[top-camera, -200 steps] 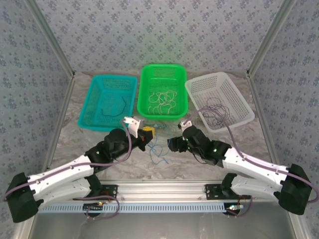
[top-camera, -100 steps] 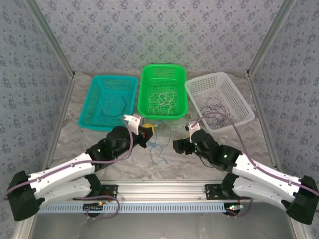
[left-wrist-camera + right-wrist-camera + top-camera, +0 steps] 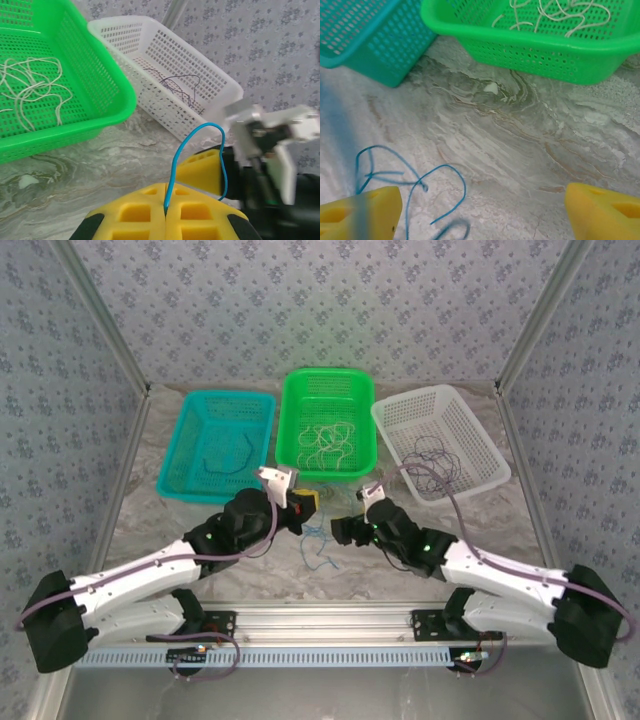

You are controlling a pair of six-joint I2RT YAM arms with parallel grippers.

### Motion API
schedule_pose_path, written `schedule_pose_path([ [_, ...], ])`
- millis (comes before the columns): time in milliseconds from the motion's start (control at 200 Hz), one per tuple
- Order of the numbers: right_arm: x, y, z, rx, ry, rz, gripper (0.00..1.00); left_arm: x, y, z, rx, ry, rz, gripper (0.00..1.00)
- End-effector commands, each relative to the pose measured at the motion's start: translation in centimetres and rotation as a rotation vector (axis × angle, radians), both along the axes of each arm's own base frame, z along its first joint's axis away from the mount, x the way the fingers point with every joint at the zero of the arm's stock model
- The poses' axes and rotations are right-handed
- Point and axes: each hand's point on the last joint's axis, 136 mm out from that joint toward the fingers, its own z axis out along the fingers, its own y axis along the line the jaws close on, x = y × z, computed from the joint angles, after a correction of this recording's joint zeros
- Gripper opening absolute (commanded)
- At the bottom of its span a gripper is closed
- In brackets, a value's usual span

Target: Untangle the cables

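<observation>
A blue cable (image 3: 318, 545) hangs from my left gripper (image 3: 305, 503) and trails in loops onto the marble table. In the left wrist view the yellow pads (image 3: 200, 215) are pressed together, shut on the blue cable (image 3: 176, 160), which arches up and over to the right. My right gripper (image 3: 340, 530) is just right of that cable, low over the table, open. In the right wrist view its gripper (image 3: 482, 205) has wide-apart yellow fingers and blue cable loops (image 3: 415, 182) lying by the left one. Pale cream cables (image 3: 325, 445) lie in the green basket, dark ones (image 3: 435, 455) in the white basket.
Three baskets stand in a row at the back: teal basket (image 3: 190, 435) with a dark cable inside, green basket (image 3: 290, 400), white basket (image 3: 480, 445). Patterned walls and metal posts enclose the table. Bare marble lies between the baskets and the arm bases.
My right gripper has swung left toward the hanging blue cable and its jaws have spread wider. My left gripper has shifted slightly right, still clamped on the cable.
</observation>
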Motion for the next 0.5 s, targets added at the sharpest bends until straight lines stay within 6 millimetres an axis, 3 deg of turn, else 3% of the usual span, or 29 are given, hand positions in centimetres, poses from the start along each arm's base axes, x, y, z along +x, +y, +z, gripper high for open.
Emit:
schedule_pose_path([
  [0, 2.5, 0.3, 1.2, 0.046, -0.019, -0.11, 0.81, -0.4, -0.8, 4.3, -0.111, -0.051, -0.031, 0.03],
  [145, 2.2, 0.3, -2.2, -0.014, 0.073, -0.118, 0.71, -0.5, 0.3, 6.1, -0.141, -0.097, -0.007, 0.04],
  [255, 1.7, 0.1, -4.1, -0.06, 0.124, -0.116, 0.56, -0.7, 0.6, 7.5, -0.156, -0.131, -0.006, 0.05],
  [425, 0.7, -2.0, -6.6, -0.2, 0.187, -0.144, 0.33, -0.7, 1.4, 8.8, -0.143, -0.173, 0.01, 0.05],
  [495, 0.3, -3.1, -7.4, -0.258, 0.213, -0.157, 0.3, -0.8, 1.8, 9.3, -0.132, -0.194, 0.019, 0.05],
])
